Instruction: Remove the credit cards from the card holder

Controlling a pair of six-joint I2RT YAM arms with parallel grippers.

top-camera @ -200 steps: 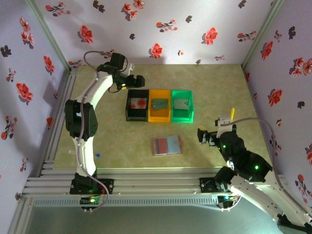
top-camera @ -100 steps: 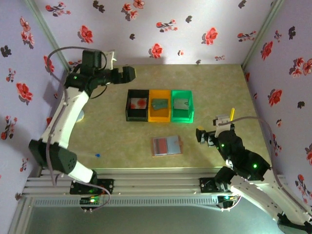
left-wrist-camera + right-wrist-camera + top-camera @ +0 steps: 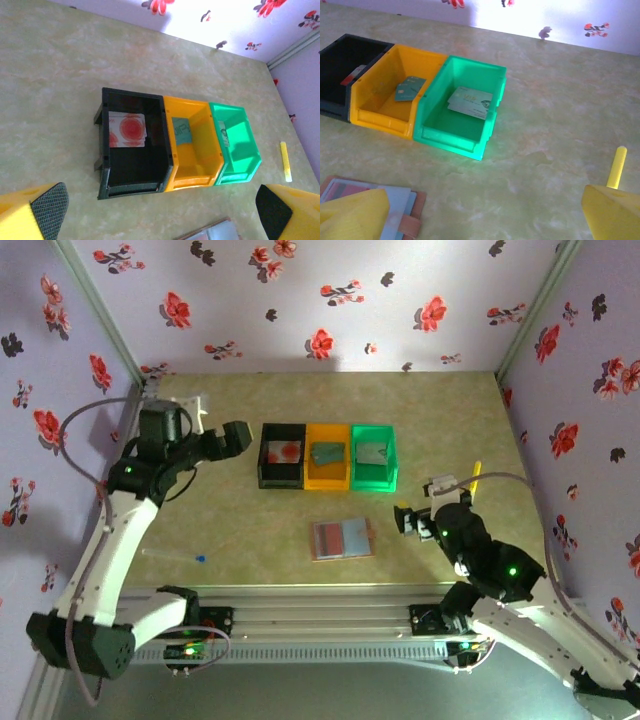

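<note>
The card holder (image 3: pixel 342 538) lies open and flat on the table in front of the bins, blue-grey inside with a pinkish patch on its left half; its edge shows in the right wrist view (image 3: pixel 400 202) and the left wrist view (image 3: pixel 220 232). A pale credit card with a red blotch (image 3: pixel 285 451) (image 3: pixel 126 130) lies in the black bin. A teal card (image 3: pixel 410 89) is in the orange bin and a pale one (image 3: pixel 470 102) in the green bin. My left gripper (image 3: pixel 235 437) (image 3: pixel 160 212) hangs open left of the black bin. My right gripper (image 3: pixel 408 520) (image 3: pixel 485 210) is open, right of the holder.
Black (image 3: pixel 281 483), orange (image 3: pixel 327 484) and green (image 3: pixel 374 486) bins stand in a row mid-table. A yellow stick (image 3: pixel 476 476) (image 3: pixel 618 167) lies at the right, a white blue-tipped stick (image 3: pixel 175 555) at the near left. Flowered walls close in three sides.
My left arm has swung back from behind the bins towards the left side, its gripper now beside the black bin. My right gripper has crept slightly left towards the holder.
</note>
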